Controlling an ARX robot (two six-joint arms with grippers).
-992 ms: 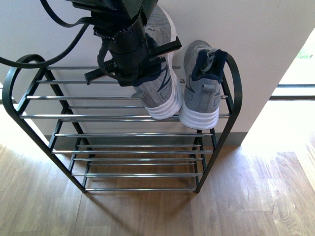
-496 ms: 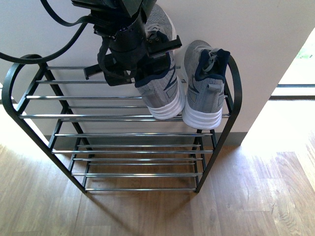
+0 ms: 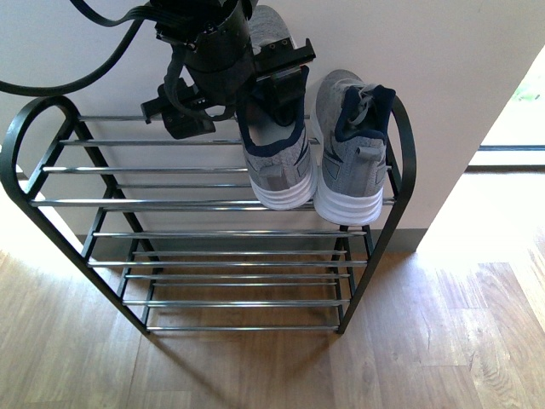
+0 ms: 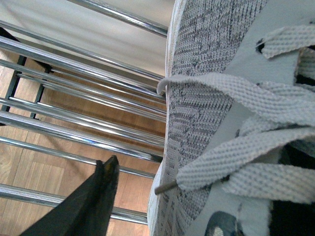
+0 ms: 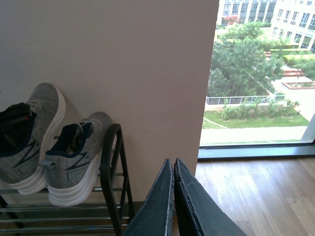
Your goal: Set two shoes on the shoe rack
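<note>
Inner sneaker (image 3: 277,166) & outer sneaker (image 3: 349,175) on shoe rack (image 3: 170,203) top tier.
L tool (image 3: 238,95) spread wide at inner sneaker, no grip; R tool (image 5: 173,169) closed, empty.

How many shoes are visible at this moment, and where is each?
2. One grey sneaker sits on the shoe rack's top tier at its right end. The second grey sneaker is just left of it on the same tier. Others may be out of view.

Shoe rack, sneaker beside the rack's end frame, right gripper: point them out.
Shoe rack (image 3: 170,203): front view, top tier's front bar.
Sneaker beside the end frame (image 3: 351,175): front view, grey heel.
Right gripper (image 5: 173,166): right wrist view, between shut jaws' tips.
</note>
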